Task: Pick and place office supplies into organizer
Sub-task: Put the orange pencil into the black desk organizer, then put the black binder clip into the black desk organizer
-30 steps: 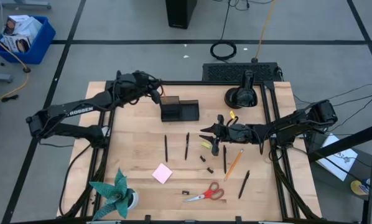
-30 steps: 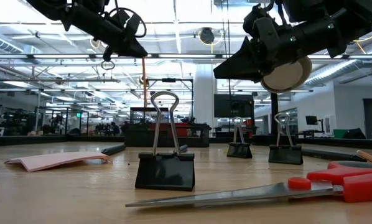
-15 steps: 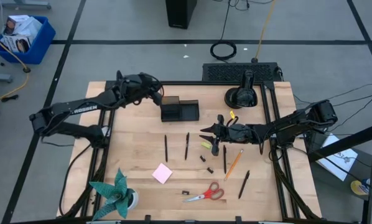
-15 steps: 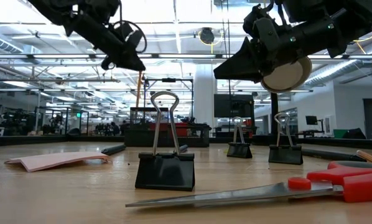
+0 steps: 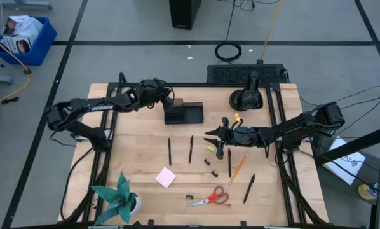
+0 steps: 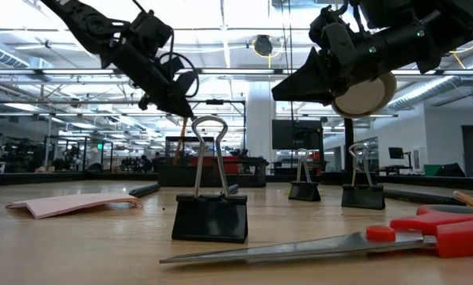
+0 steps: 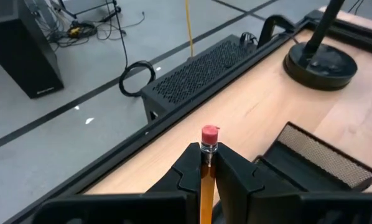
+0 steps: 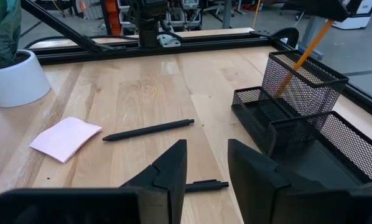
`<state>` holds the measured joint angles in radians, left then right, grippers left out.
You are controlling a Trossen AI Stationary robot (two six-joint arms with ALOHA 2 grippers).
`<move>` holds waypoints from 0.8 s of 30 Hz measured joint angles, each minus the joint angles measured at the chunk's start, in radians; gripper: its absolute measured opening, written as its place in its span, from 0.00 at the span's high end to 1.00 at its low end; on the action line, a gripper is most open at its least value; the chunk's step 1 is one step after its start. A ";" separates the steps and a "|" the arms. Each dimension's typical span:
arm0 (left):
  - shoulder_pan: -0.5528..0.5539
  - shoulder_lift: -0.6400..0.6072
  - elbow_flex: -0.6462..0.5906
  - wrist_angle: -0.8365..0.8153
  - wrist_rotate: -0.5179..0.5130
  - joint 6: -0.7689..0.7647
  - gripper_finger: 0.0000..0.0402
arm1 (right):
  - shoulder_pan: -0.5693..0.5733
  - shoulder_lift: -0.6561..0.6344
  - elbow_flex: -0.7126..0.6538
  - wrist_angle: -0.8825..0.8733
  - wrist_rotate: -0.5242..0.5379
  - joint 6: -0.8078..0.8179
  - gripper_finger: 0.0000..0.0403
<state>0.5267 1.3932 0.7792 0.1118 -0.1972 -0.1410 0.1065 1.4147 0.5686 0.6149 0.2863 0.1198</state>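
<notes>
left gripper [image 7: 208,163] pinched on the pencil [image 7: 207,180] over the organizer [image 5: 182,112], so keep it upright, lower into the tall cup, then release; right gripper [image 8: 206,163] waits half-open, empty.

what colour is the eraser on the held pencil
Pink-red eraser, clearest in the left wrist view.

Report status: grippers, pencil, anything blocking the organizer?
Left gripper shut on pencil, tip inside organizer cup. Right gripper open, empty, hovering mid-table. Nothing blocking.
</notes>
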 joint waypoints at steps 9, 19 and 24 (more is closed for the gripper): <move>0.000 0.006 0.000 0.052 -0.016 -0.052 0.79 | 0.000 0.000 0.000 -0.015 0.000 0.000 0.73; -0.010 -0.048 0.000 0.069 0.094 -0.101 0.54 | 0.000 0.000 0.000 -0.042 0.000 0.000 0.73; -0.026 -0.136 0.000 0.075 0.207 -0.161 0.53 | 0.000 0.000 0.000 -0.044 0.000 0.000 0.73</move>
<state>0.5009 1.2568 0.7788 0.1864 0.0101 -0.3016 0.1065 1.4151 0.5686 0.5704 0.2863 0.1200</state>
